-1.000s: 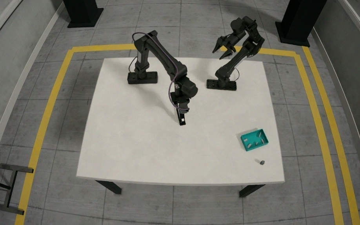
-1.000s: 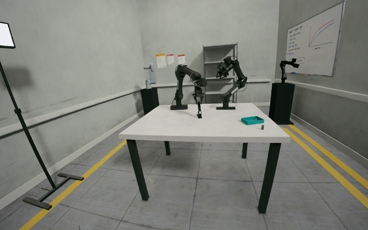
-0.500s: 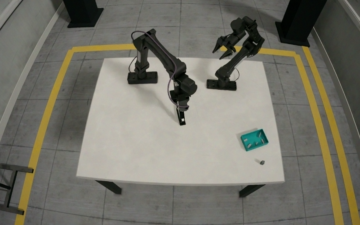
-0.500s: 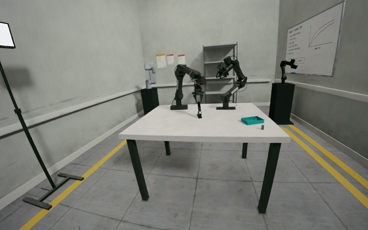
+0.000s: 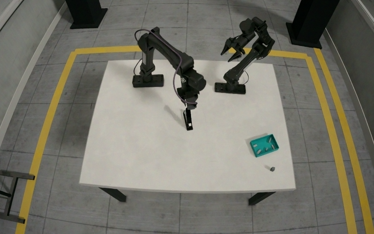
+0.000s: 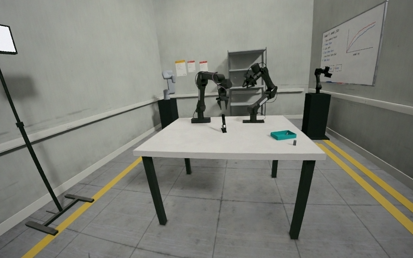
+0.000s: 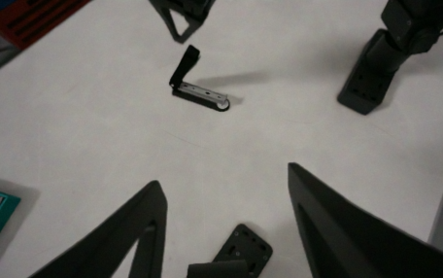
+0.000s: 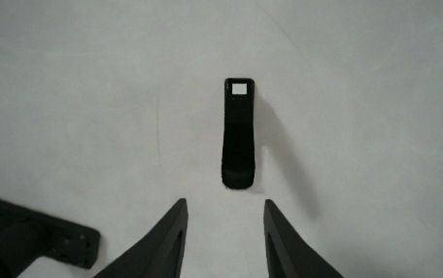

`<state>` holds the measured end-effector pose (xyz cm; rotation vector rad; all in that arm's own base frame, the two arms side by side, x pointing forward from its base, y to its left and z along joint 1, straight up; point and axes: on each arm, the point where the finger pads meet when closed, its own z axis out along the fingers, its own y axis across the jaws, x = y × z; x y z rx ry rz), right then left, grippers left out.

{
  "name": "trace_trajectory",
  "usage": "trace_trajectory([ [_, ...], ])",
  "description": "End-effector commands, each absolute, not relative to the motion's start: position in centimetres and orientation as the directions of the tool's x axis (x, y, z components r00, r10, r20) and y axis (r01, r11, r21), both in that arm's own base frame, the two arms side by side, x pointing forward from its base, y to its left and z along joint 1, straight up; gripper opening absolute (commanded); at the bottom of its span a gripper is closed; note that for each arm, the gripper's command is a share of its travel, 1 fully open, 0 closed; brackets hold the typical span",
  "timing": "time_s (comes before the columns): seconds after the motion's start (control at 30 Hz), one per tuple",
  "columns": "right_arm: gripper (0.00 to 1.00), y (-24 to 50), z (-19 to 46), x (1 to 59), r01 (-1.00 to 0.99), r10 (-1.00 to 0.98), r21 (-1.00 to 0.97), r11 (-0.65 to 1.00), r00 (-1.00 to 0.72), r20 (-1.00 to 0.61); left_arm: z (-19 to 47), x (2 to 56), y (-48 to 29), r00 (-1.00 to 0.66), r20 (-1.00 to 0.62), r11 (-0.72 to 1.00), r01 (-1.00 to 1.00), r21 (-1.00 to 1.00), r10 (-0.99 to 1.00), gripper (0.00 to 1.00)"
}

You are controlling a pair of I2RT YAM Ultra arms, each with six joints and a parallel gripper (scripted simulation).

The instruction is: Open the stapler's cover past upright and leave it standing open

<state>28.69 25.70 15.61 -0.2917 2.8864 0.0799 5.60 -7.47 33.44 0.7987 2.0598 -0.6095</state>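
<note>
The black stapler [image 5: 188,120] stands on the middle of the white table, its base flat and its cover raised steeply from the hinge. The left wrist view shows the base with its metal rail [image 7: 201,94] and the cover [image 7: 186,65] standing up. My right gripper [image 5: 190,106] hovers just above the cover's tip. In the right wrist view its fingers stand apart and the stapler [image 8: 238,133] lies clear beyond them. My left gripper [image 5: 231,52] is open and empty, raised high at the back of the table, far from the stapler.
A teal tray [image 5: 264,145] with several small grey pieces sits near the table's front right. A small grey block [image 5: 272,168] lies beside it. Both arm bases [image 5: 147,80] [image 5: 230,88] stand at the back of the table.
</note>
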Motion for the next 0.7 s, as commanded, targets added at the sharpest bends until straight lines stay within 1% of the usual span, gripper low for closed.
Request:
trace_trajectory([
  [0.0,0.42,25.5,18.3,27.8,-0.204,-0.191,0.027,0.979,-0.952,-0.24,34.2,5.5,-7.3,-0.448,-0.841,0.681,0.719,-0.137,0.304,0.55],
  [0.03,0.42,25.1,17.3,27.8,-0.203,-0.197,0.008,0.979,-0.958,-0.211,34.2,5.5,-7.3,-0.448,-0.841,0.681,0.719,-0.137,0.304,0.55],
  [0.2,0.42,25.0,17.0,28.0,-0.2,-0.194,0.009,0.98,-0.959,-0.206,34.2,5.5,-7.3,-0.448,-0.841,0.681,0.719,-0.137,0.304,0.55],
  [0.23,0.46,25.2,17.0,27.8,-0.194,-0.185,0.023,0.981,-0.963,-0.198,34.2,5.5,-7.3,-0.448,-0.841,0.681,0.719,-0.137,0.304,0.55],
  [0.27,0.46,25.2,17.1,27.3,-0.197,-0.187,0.034,0.98,-0.963,-0.193,34.2,5.5,-7.3,-0.448,-0.841,0.681,0.719,-0.137,0.304,0.55],
  [0.33,0.46,26.1,17.1,26.9,-0.212,-0.193,0.071,0.975,-0.959,-0.209,34.2,5.5,-7.3,-0.448,-0.841,0.681,0.719,-0.137,0.304,0.55],
  [0.37,0.46,26.4,17.2,27.3,-0.228,-0.206,0.068,0.971,-0.949,-0.238,34.2,5.5,-7.3,-0.448,-0.841,0.681,0.719,-0.137,0.304,0.55],
  [0.43,0.46,26.4,17.2,27.3,-0.228,-0.206,0.068,0.971,-0.949,-0.238,34.2,5.5,-7.3,-0.448,-0.841,0.681,0.719,-0.137,0.304,0.55],
  [0.67,0.46,31.4,16.6,29.1,-0.359,-0.279,0.079,0.93,-0.828,-0.487,34.2,5.5,-7.3,-0.448,-0.841,0.681,0.719,-0.137,0.304,0.55],
])
